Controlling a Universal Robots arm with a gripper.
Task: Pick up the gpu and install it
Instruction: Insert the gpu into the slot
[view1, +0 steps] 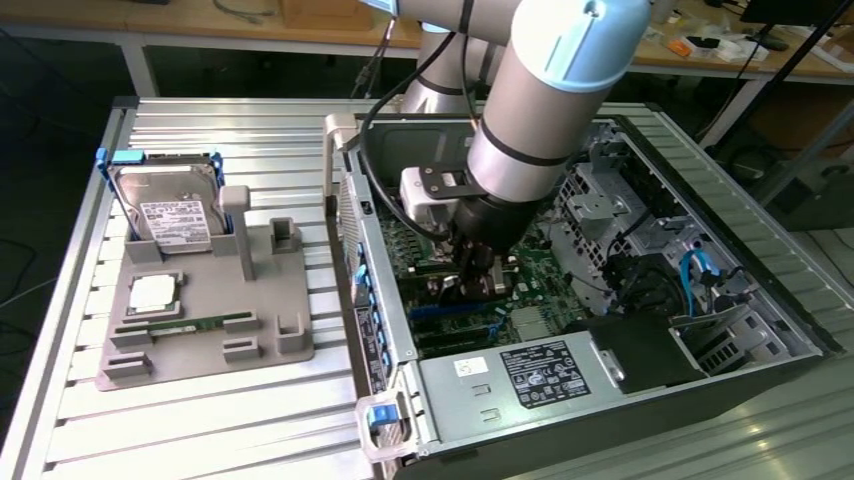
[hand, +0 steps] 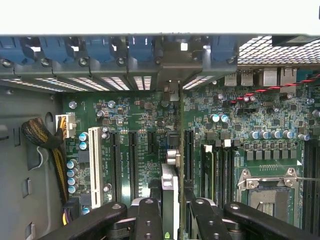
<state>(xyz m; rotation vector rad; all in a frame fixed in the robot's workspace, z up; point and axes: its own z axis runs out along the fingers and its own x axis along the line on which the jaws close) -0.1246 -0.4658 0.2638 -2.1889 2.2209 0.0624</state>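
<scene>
Soft, even light fills the exterior view. The slatted table (view1: 200, 420) in the lower left of the frame shines pale, with mild glare along its ribs. The arm (view1: 547, 90) shades the open computer case (view1: 747, 250), so the middle of the frame is dim. In the wrist view a strip (hand: 160, 15) beyond the case wall burns out to plain white. The motherboard (hand: 145, 125) is evenly lit. The gpu (hand: 170, 195) glints along its edge, clamped in the dark, glossy gripper (hand: 172, 222).

A metal table (view1: 200, 430) with long grooves carries two things. A grey tray (view1: 214, 345) lies flat toward the exterior view's left. Just beside it rests an open computer case (view1: 734, 235), apparently on its side.
</scene>
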